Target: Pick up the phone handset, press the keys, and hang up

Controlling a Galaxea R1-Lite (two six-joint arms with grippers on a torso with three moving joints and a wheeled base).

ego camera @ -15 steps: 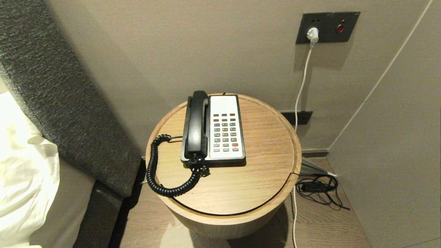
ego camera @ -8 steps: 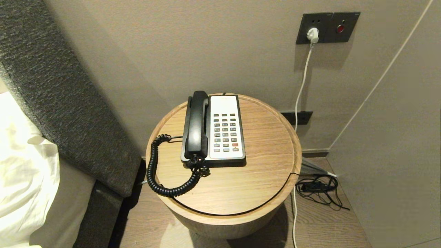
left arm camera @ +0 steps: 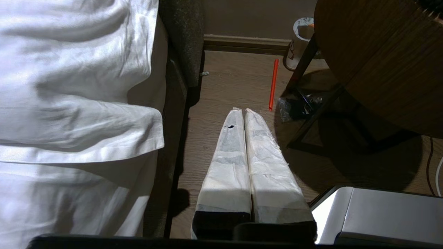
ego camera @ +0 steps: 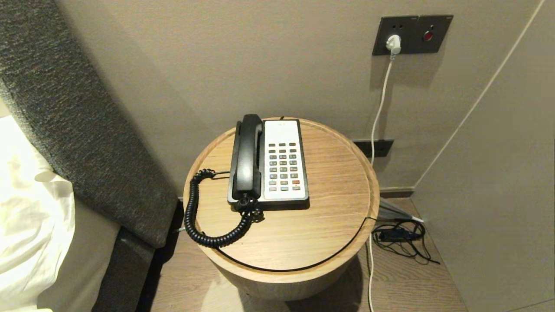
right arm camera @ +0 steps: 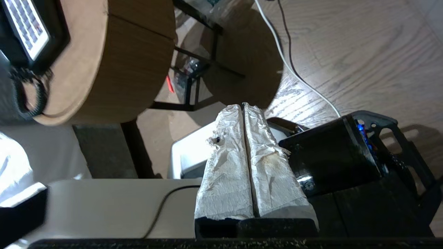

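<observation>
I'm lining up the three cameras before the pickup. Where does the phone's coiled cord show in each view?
Head view: the coiled cord loops off the table's left front edge, running from the handset.
Left wrist view: just a bit of it shows in the top right corner, by the table's wooden side.
Right wrist view: the coiled cord hangs at the tabletop's edge, beside the keypad.
Shared landmark: the round wooden table.

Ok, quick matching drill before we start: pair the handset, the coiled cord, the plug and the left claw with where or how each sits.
1 black phone handset
2 black coiled cord
3 white wall plug
4 left claw

A in the grey wall socket
B shut, low beside the bed
C in the cradle, left of the keypad
D looping off the table's front-left edge

1-C, 2-D, 3-A, 4-B
</observation>
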